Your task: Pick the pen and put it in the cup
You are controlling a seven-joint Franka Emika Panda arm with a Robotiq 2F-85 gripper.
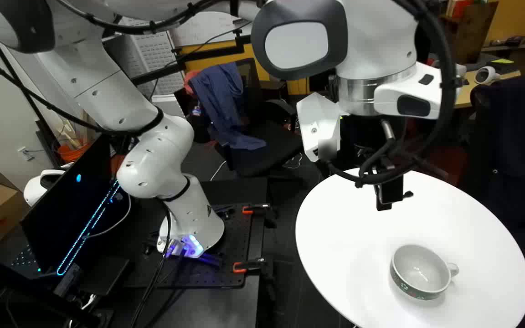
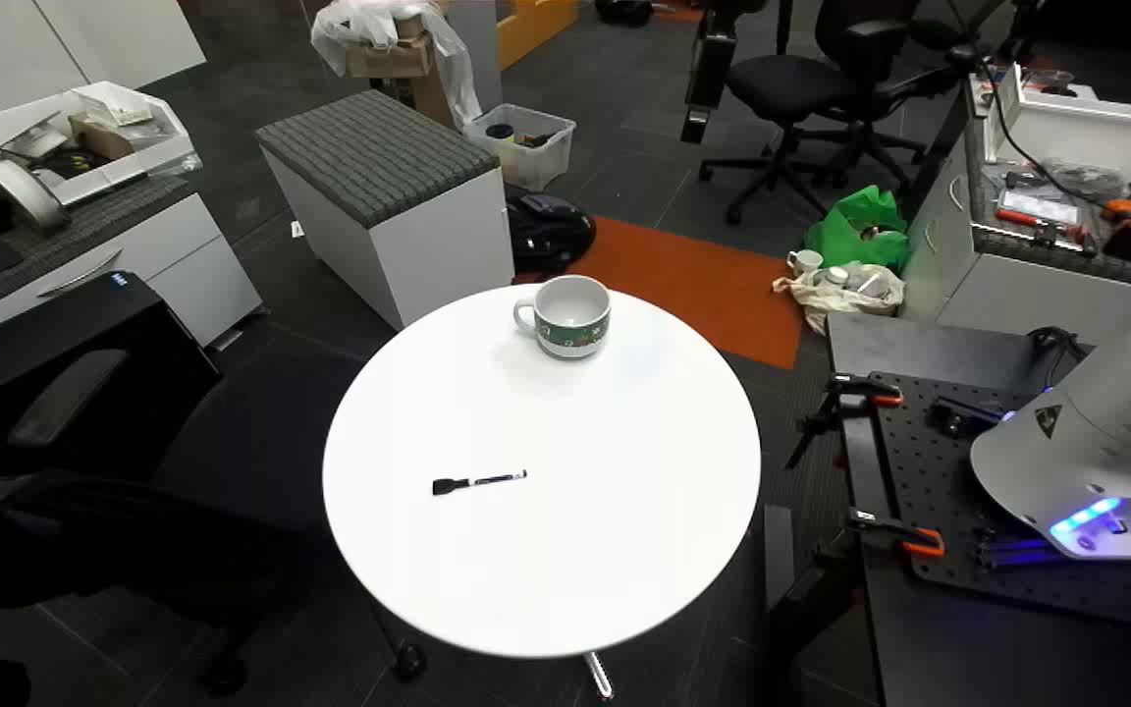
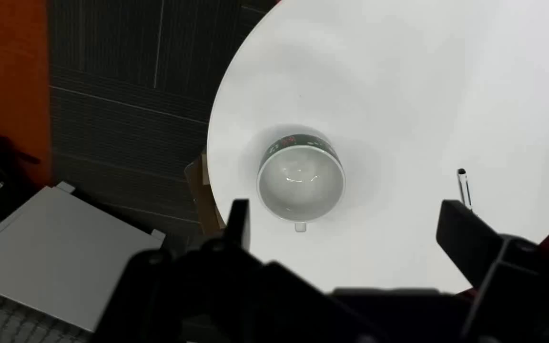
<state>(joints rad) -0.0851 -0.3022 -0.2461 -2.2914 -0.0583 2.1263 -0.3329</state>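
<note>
The pen (image 2: 479,481) lies flat on the white round table (image 2: 615,550), thin, with a wide black end and a black-and-white shaft. In the wrist view the pen (image 3: 464,188) is partly hidden behind the right finger. In an exterior view its dark end (image 1: 408,194) seems to show beside a finger. The cup (image 2: 572,319) stands upright, white with a green patterned band and a side handle. The cup (image 1: 422,271) looks empty, also in the wrist view (image 3: 301,183). My gripper (image 3: 343,221) is open and empty above the table; it also shows in an exterior view (image 1: 386,196).
A black robot bench (image 2: 919,609) with orange-tipped clamps (image 2: 924,540) stands beside the table. A black office chair (image 2: 65,471) is at the table's opposite side. A grey-topped cabinet (image 2: 379,157) stands behind the cup. A cable loop (image 1: 445,91) hangs round the wrist.
</note>
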